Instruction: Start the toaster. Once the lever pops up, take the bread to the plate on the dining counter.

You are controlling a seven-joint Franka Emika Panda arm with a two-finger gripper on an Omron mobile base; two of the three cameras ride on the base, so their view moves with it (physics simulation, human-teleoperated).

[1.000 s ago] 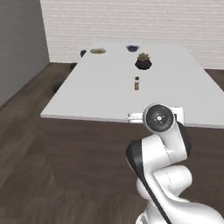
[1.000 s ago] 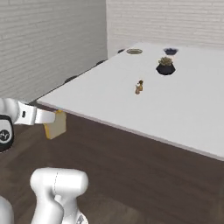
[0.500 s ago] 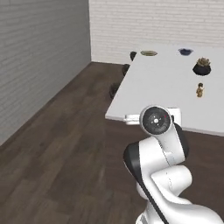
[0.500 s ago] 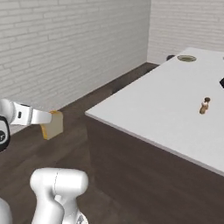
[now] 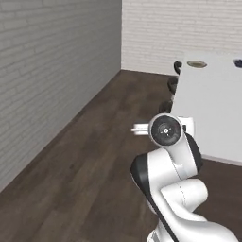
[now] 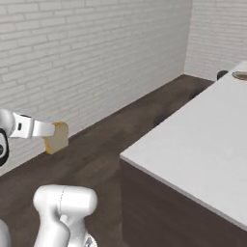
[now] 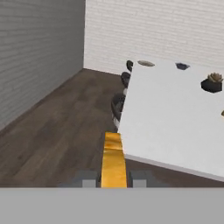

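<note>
— At the left edge of the right base view, what do you hold?
— Bread (image 6: 56,137): my gripper (image 6: 48,130) has its jaws closed on the slice, over dark wood floor (image 6: 106,144), with a white brick wall (image 6: 87,53) behind.
— And to the right?
— Across the right half lies the dining counter (image 6: 202,140), well apart from the bread. In the hand view a plate (image 7: 145,63) sits at its far corner, upper middle; a potted plant (image 7: 211,83) stands at upper right.
</note>
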